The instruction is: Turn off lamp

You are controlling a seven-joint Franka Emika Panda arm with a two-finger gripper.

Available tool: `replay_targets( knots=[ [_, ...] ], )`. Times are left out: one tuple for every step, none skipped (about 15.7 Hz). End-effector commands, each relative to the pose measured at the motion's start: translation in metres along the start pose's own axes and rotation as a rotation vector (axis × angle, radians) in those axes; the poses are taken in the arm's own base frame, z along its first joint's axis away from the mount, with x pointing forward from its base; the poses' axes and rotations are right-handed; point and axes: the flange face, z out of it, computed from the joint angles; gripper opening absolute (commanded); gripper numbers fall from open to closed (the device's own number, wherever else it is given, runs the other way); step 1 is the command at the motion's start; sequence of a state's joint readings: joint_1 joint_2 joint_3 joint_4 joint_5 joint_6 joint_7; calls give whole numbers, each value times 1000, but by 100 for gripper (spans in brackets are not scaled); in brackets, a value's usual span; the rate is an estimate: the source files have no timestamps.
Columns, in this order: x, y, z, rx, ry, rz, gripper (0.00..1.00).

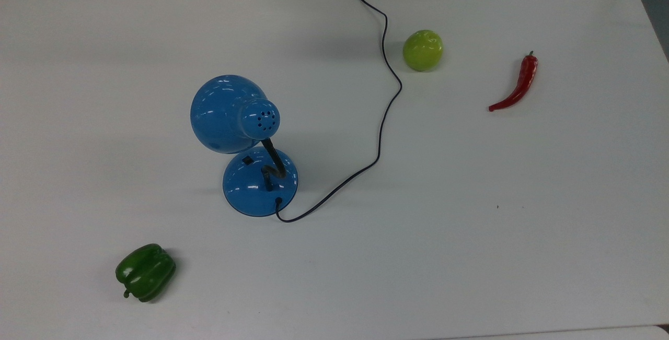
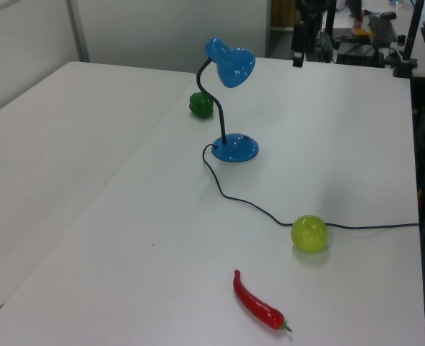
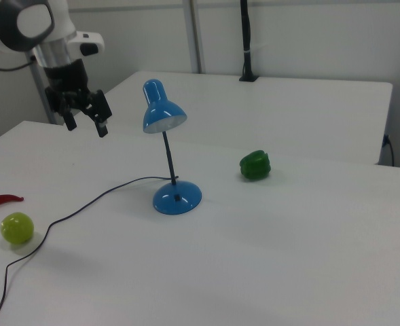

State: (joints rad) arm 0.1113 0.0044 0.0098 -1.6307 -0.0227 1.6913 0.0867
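Glossy blue gooseneck desk lamp [image 1: 245, 147] stood mid-counter, black base switch [image 1: 247, 160] left exposed. Gripper [image 3: 85, 115] held high near counter's edge, fingers apart, nothing gripped.

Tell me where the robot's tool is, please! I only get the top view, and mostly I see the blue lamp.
Observer: In the right view the tool hangs in the air at the right view's left of the lamp, apart from it.
Operator: Is it open or shut?
Observer: Open, with nothing in it.
Operator: Is it down near the switch?
Observer: No. It is about level with the shade, well above the base on the table.
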Motion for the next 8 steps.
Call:
replay_targets(
  knots=[
    [2, 6, 11, -18, 14, -196, 100],
    [1, 6, 14, -18, 9, -225, 100],
    [0, 6, 16, -16, 6, -225, 100],
    [0, 6, 16, -10, 6, -220, 100],
    [-1, 6, 16, -10, 3, -220, 100],
    [-1, 5, 16, -8, 3, -220, 100],
    [-1, 5, 15, -8, 5, -219, 100],
    [-1, 5, 15, -7, 5, -218, 100]
  ],
)
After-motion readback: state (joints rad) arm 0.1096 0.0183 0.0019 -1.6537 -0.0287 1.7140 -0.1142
